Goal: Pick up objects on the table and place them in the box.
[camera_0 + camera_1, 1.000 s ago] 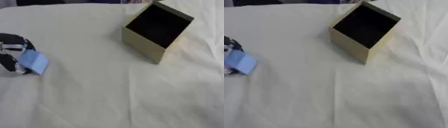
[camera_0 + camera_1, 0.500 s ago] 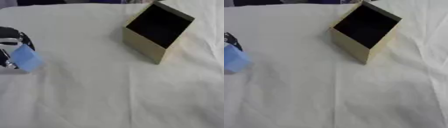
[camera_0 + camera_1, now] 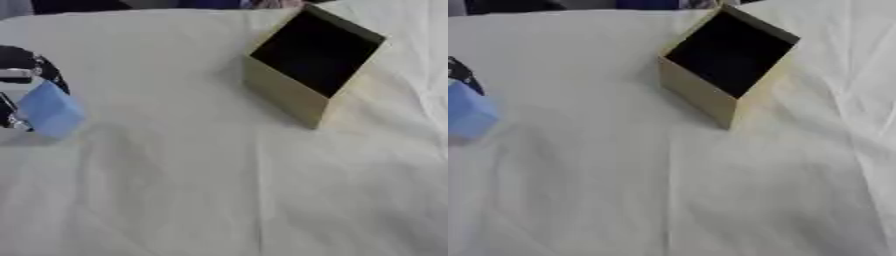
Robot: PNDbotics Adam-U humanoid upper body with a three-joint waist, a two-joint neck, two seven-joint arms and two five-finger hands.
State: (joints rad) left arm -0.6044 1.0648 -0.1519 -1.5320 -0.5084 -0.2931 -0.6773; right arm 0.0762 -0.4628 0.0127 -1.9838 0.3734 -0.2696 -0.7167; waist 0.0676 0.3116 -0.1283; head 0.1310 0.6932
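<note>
One left hand (image 3: 19, 75) pinches a blue block (image 3: 51, 110), box (image 3: 308, 65) well apart.

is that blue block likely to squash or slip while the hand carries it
The blue block shows flat faces and clean edges with no visible denting, so it probably keeps its shape. The left hand has fingers curled round it, and flat sides suggest it should not roll. Its weight cannot be told, though it looks light.
</note>
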